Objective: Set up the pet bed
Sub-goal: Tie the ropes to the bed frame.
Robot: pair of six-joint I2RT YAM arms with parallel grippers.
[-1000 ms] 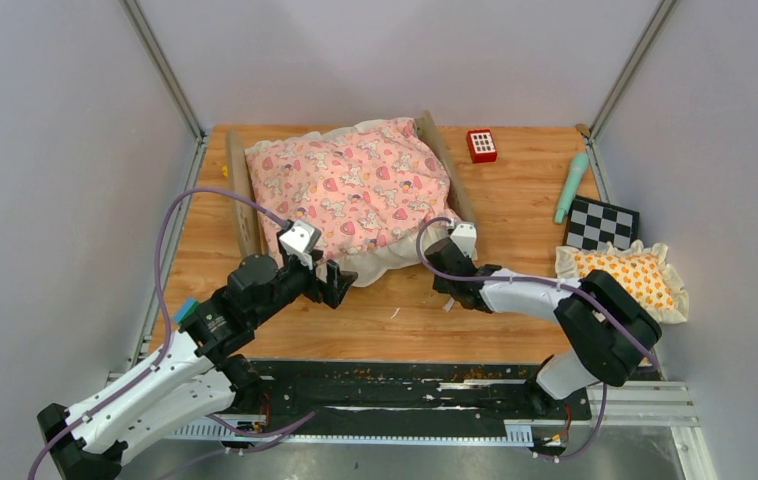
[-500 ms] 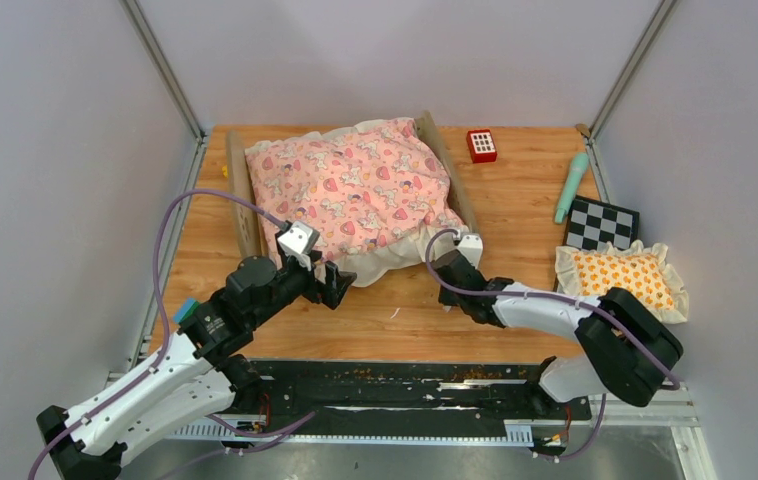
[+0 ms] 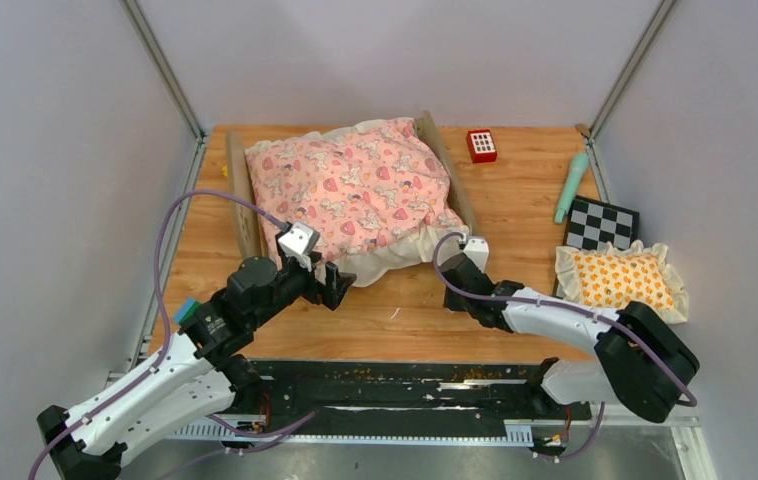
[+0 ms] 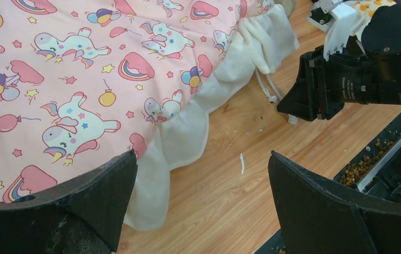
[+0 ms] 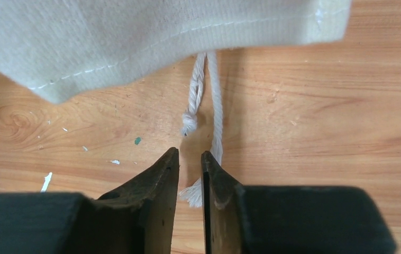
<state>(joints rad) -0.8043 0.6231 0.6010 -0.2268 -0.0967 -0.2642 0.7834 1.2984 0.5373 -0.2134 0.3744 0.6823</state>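
The pet bed stands at the back middle of the table, its light-wood rails showing at both sides. The pink unicorn quilt covers it, and its white ruffle hangs over the near end onto the table. My left gripper is open and empty at the quilt's near left corner; in the left wrist view its jaws straddle the ruffle and bare wood. My right gripper is at the near right corner. In the right wrist view its jaws are almost together over a white cord under the ruffle.
The orange-patterned frilled pillow lies at the right edge, with a checkered board behind it. A teal tool and a red box lie at the back right. Grey walls close in the table on three sides.
My right gripper has drawn back a little from the quilt's corner toward the near side, and its elbow has swung right. The left arm has not moved.
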